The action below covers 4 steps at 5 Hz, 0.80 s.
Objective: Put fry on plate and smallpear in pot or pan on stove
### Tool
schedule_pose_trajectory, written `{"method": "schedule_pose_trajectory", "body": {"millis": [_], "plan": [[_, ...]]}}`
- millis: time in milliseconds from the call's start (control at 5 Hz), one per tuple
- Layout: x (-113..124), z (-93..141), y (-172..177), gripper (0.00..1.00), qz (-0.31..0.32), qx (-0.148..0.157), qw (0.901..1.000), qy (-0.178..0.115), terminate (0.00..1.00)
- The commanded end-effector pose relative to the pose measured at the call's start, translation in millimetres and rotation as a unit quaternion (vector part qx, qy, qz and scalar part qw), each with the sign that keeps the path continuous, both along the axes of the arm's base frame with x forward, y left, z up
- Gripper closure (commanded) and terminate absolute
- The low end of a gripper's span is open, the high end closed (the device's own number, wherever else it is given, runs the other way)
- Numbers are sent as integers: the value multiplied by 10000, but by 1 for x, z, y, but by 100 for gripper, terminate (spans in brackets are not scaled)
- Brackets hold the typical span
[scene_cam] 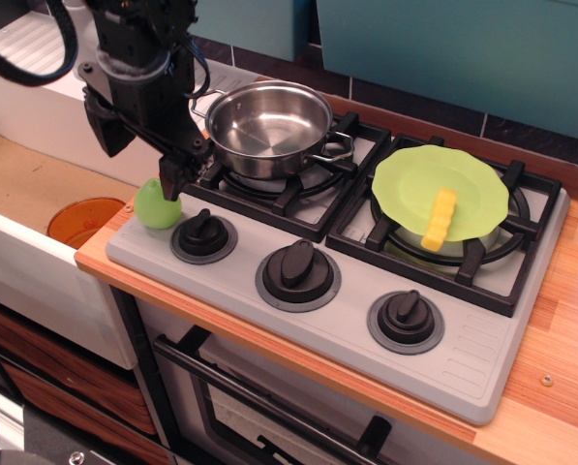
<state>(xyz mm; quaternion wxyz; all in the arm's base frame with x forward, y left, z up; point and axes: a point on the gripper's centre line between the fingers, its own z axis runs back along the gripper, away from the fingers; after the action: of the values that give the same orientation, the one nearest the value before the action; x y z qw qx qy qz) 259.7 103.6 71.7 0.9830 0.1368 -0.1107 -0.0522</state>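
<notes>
The stove [482, 373] is a matte grey plastic slab with black ribbed grates and three round black knobs [298, 269] along its front edge. No brand, label or writing can be read anywhere. At about 11 o'clock in the view, a shiny round steel pot [266, 128] with thin loop handles sits on the left burner, its inside bare. On the right burner, at about 2 o'clock, lies a smooth lime-green plate [414, 179] with a wavy rim; the fry [440, 220], a bright yellow crinkle-cut stick, rests across its front edge. The pear [151, 208], light green, rounded and glossy, stands on the stove's front-left corner, at 9 o'clock from the leftmost knob. The black gripper [141, 155] hangs over it with fingers spread wide; one finger [171, 177] comes down just beside the pear, partly hiding it.
</notes>
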Motion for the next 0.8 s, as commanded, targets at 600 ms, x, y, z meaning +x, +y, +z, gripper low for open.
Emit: {"method": "schedule_pose_trajectory", "body": {"millis": [600], "plan": [[12, 2, -5, 0, 19, 71, 9997, -250, 0]]}}
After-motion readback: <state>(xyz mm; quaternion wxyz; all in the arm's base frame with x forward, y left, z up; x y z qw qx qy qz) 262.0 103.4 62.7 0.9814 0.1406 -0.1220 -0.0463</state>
